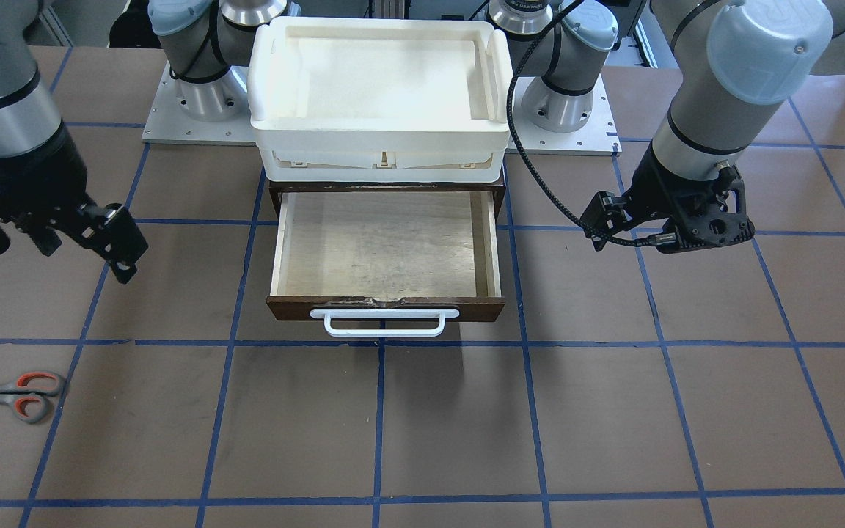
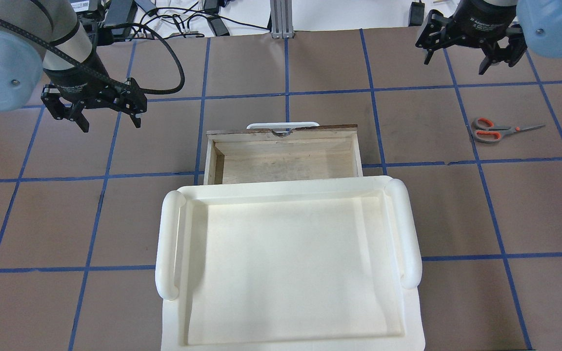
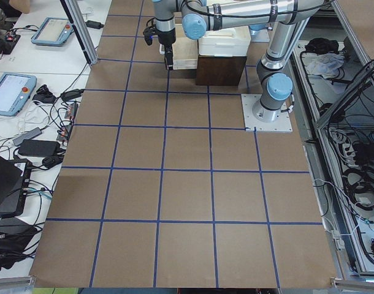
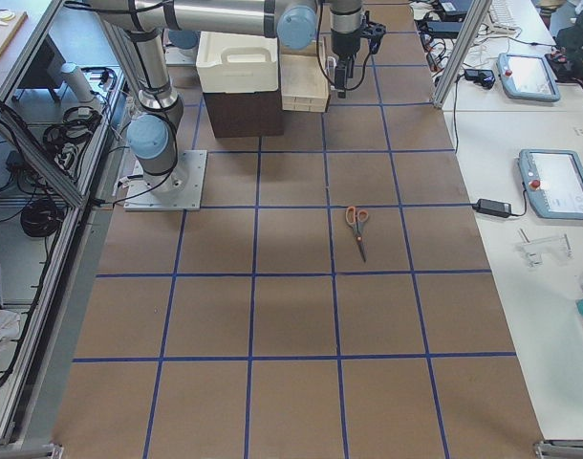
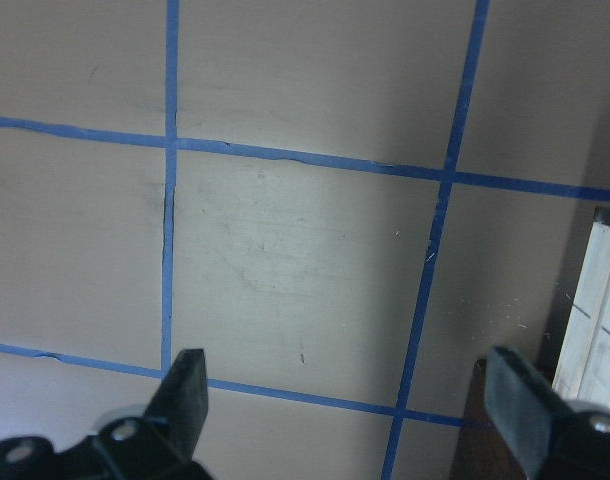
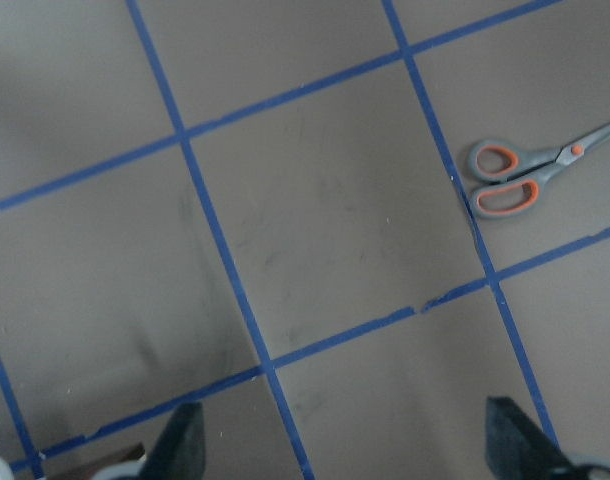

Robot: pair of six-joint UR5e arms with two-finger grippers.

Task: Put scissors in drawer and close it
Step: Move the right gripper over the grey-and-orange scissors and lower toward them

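The scissors (image 1: 15,396), grey handles with orange-red loops, lie flat on the table on my right side, apart from everything; they also show in the overhead view (image 2: 498,130), the exterior right view (image 4: 356,222) and the right wrist view (image 6: 525,175). The dark-brown drawer (image 1: 386,306) is pulled open, its pale interior empty, with its white bar handle (image 1: 384,324) facing away from me; the overhead view shows it too (image 2: 281,130). My right gripper (image 2: 456,58) hovers open and empty beyond the scissors. My left gripper (image 2: 110,117) hovers open and empty left of the drawer.
A large white plastic tray (image 2: 169,243) sits on top of the drawer's cabinet, close to my bases. The brown table surface carries a blue tape grid. The drawer's side wall (image 5: 600,300) shows at the right edge of the left wrist view.
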